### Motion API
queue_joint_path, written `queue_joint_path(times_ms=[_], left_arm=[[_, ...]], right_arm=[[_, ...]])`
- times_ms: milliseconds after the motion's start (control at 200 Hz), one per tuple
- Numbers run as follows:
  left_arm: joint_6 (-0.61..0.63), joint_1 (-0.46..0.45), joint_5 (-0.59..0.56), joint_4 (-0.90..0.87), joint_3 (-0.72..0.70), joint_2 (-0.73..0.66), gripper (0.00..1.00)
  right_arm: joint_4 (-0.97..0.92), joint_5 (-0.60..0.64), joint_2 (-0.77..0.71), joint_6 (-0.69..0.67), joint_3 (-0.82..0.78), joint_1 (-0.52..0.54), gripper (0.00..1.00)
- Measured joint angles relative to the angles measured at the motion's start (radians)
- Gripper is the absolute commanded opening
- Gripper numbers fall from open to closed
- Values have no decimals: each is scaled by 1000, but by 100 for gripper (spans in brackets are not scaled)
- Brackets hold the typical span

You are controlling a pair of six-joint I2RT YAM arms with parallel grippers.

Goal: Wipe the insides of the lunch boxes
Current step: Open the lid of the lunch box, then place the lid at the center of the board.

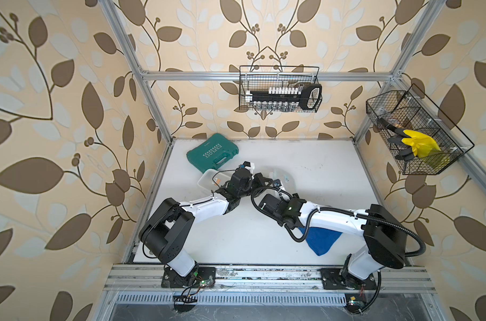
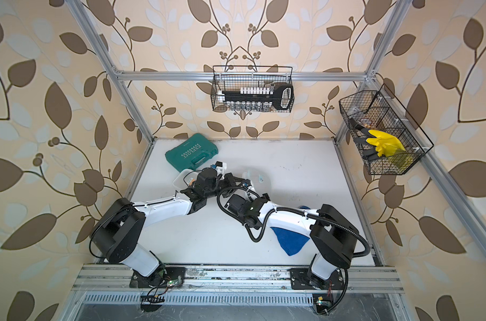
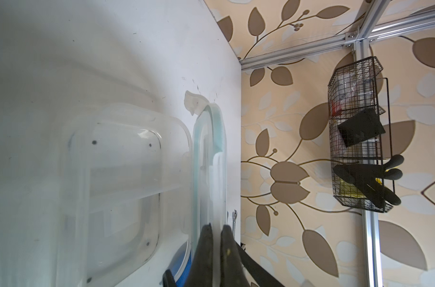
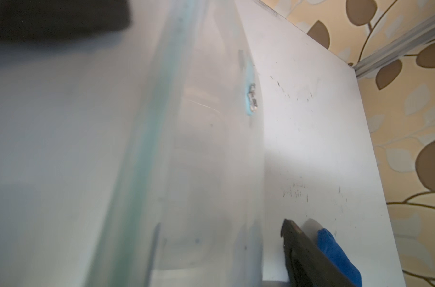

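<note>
Clear plastic in the left jaws: we see two black fingers (image 3: 207,251) pinched together over the edge of a lid (image 3: 209,154) with a teal seal, standing on edge. Right jaws, we can't tell. Only one dark finger (image 4: 301,248) shows, with something blue (image 4: 335,251) just beside it, too blurred to name. One lunch box (image 3: 117,159) sits on the white table (image 1: 333,180), right beside that lid. The other lunch box (image 1: 207,178) is partly hidden by the left wrist, near the green tool case (image 1: 212,151). A blue cloth (image 1: 322,241) lies under the right arm.
</note>
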Motion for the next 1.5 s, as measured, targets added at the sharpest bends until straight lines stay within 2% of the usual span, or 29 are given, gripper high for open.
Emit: queue_joint_path(times_ms=[90, 355, 485, 635, 725, 810, 885, 1040, 1155, 1195, 1245, 1280, 1350, 1415, 1500], left_arm=[[-2, -6, 3, 2, 13, -1, 0], [-1, -20, 28, -36, 85, 0, 0], [10, -39, 48, -95, 173, 17, 9], [30, -59, 84, -118, 284, 74, 34], [29, -65, 95, -127, 328, 94, 61], [45, -66, 97, -140, 344, 99, 97], [57, -67, 93, -160, 345, 99, 99], [112, -71, 80, -236, 345, 92, 99], [153, -71, 65, -277, 322, 60, 99], [167, -71, 63, -290, 309, 45, 99], [187, -71, 61, -306, 297, 31, 99], [197, -71, 56, -320, 290, 23, 99], [226, -71, 40, -349, 277, 5, 99], [256, -71, 24, -377, 264, -17, 99], [299, -71, -6, -419, 253, -50, 99]], right_arm=[[16, -24, -33, -20, -20, -18, 68], [69, -74, -97, -59, -61, -63, 42], [88, -78, -150, -71, -95, -82, 26], [106, -111, -243, -98, -146, -166, 13], [111, -158, -301, -107, -185, -226, 12], [116, -219, -360, -114, -221, -303, 10], [131, -294, -409, -117, -256, -399, 8], [145, -511, -412, -120, -283, -656, 13], [146, -664, -330, -122, -282, -774, 22], [148, -716, -298, -117, -282, -813, 31], [151, -782, -277, -119, -277, -869, 57], [147, -821, -269, -117, -275, -909, 67], [124, -880, -266, -120, -273, -995, 78], [94, -900, -273, -117, -266, -1053, 82], [45, -908, -320, -107, -262, -1076, 87]])
